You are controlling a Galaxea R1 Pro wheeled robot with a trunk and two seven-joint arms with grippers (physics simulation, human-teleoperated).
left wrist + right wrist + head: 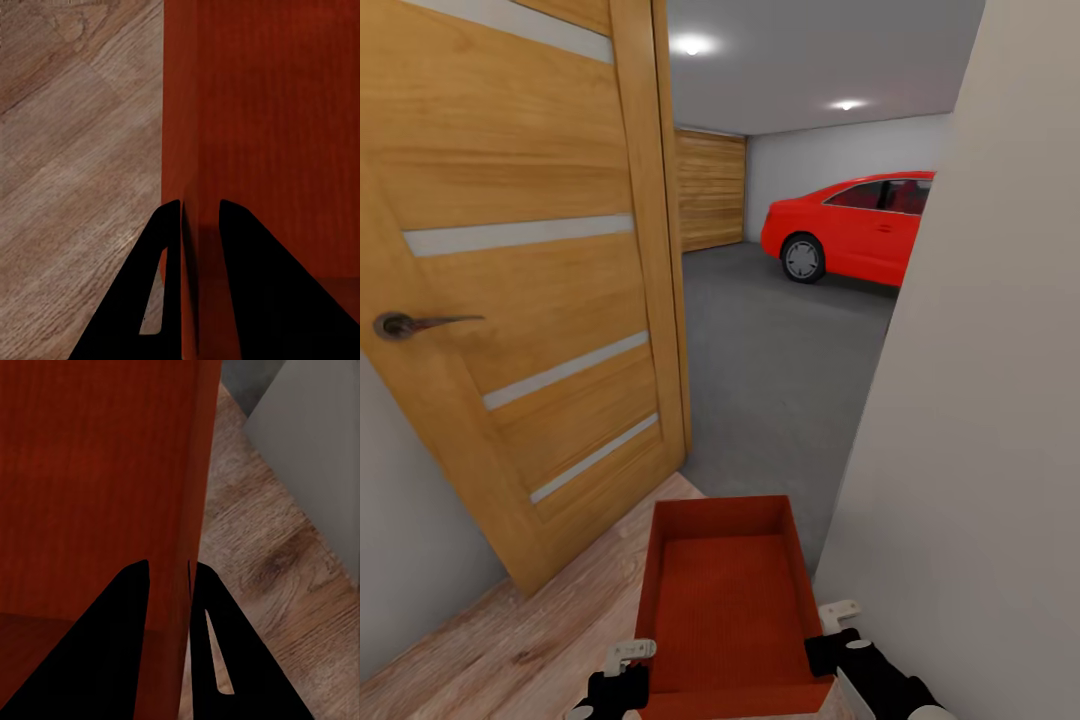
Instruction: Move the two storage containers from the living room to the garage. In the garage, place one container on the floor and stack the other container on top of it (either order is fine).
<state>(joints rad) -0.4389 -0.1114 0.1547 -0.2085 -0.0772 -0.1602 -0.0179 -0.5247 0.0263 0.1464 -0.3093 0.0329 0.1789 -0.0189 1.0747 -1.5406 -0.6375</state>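
The storage container (730, 600) stretches lengthwise ahead, toward the garage floor (780, 350), its side walls seemingly pinched by left gripper (200, 225) and right gripper (168, 581).

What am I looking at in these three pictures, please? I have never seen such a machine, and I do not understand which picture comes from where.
This is a simulated wheeled robot with two arms, each ending in a two-fingered claw. The large picture comes from a camera on its head, looking forward and down. The two small pictures come from cameras near each claw, looking along its fingers.

The robot carries an orange-red open bin in front of itself. The left claw pinches the bin's left wall, one finger inside and one outside; the right claw does the same on the right wall.

Below the bin is a light wood floor. Ahead, past an open wooden door, lies the garage with a grey concrete floor, a red car and a wide wooden panel door.
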